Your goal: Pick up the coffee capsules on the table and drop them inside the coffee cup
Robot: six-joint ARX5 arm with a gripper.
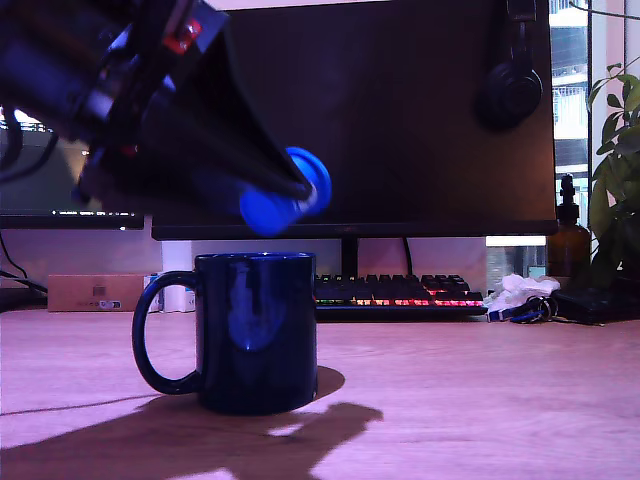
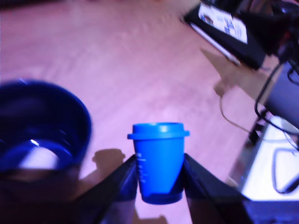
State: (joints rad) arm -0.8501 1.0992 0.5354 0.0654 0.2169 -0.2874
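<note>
My gripper [image 1: 285, 195] is shut on a bright blue coffee capsule [image 1: 283, 197], holding it in the air just above the rim of the dark blue coffee cup [image 1: 250, 330]. In the wrist view the capsule [image 2: 159, 161] sits between the two dark fingers [image 2: 122, 179], its flanged end pointing away from the wrist. The mug's open mouth [image 2: 39, 135] lies off to one side of the capsule, and something pale, perhaps the cream-white capsule [image 2: 39, 158], shows inside at the bottom. The cup stands on the wooden table [image 1: 480, 400] with its handle toward the exterior view's left.
Behind the cup are a large dark monitor [image 1: 400, 110], a backlit keyboard [image 1: 395, 295], and a cardboard box [image 1: 95, 292]. At the exterior view's right stand a brown bottle [image 1: 568, 240], crumpled white paper [image 1: 515, 293] and a plant [image 1: 620, 140]. The wrist view shows cables [image 2: 271, 93] and a booklet [image 2: 224, 28].
</note>
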